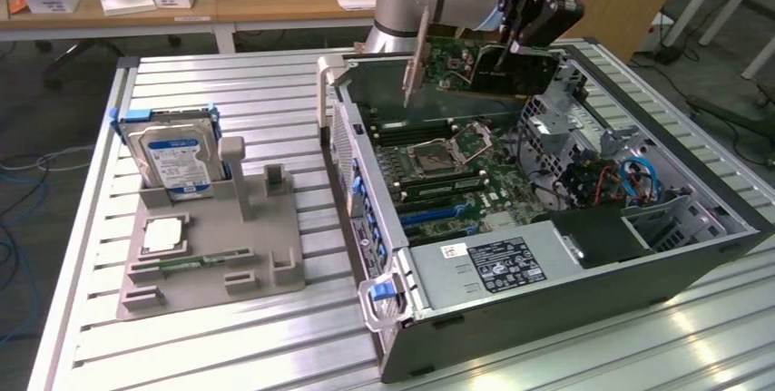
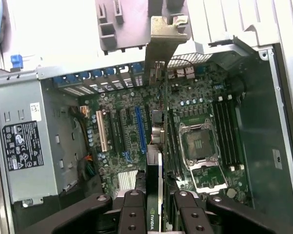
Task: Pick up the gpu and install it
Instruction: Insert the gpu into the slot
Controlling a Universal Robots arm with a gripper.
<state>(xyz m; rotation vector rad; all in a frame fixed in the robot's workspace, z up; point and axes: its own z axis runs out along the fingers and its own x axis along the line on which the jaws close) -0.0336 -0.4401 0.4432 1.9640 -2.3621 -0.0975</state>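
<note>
Closest to the wrist camera were my own black fingers (image 2: 132, 214). My gripper (image 2: 158, 207) had its jaws clamped on the gpu (image 2: 156, 129). I saw the card edge-on, running away from me above the motherboard (image 2: 127, 146), in line with the gap between the blue expansion slot (image 2: 140, 129) and the empty CPU socket (image 2: 200, 144). Its silver bracket (image 2: 163, 39) was at the far end, by the case's rear wall.

Starting from the exterior view's left, the slatted aluminium table (image 1: 242, 346) carried a grey fixture tray (image 1: 272, 237). A hard drive with a blue label (image 1: 176, 160) stood upright in the tray's rear holder. A CPU chip (image 1: 163, 235) lay flat in front of it, and a RAM stick (image 1: 194, 262) lay in a groove just nearer.

Beside the tray, the open computer case (image 1: 545, 318) lay on its side, with the power supply (image 1: 503, 259) at its near end and the motherboard (image 1: 455, 178) exposed behind that.

Above the far end of the case I held the gpu (image 1: 473, 64) on edge. It was lifted clear of the board and not seated in any slot. The silver bracket (image 1: 416, 55) pointed down on the exterior view's left, and my gripper (image 1: 524, 42) pinched the card's right part.

Further right inside the case were the metal drive cage (image 1: 569, 128) and a looped blue cable (image 1: 640, 178).
</note>
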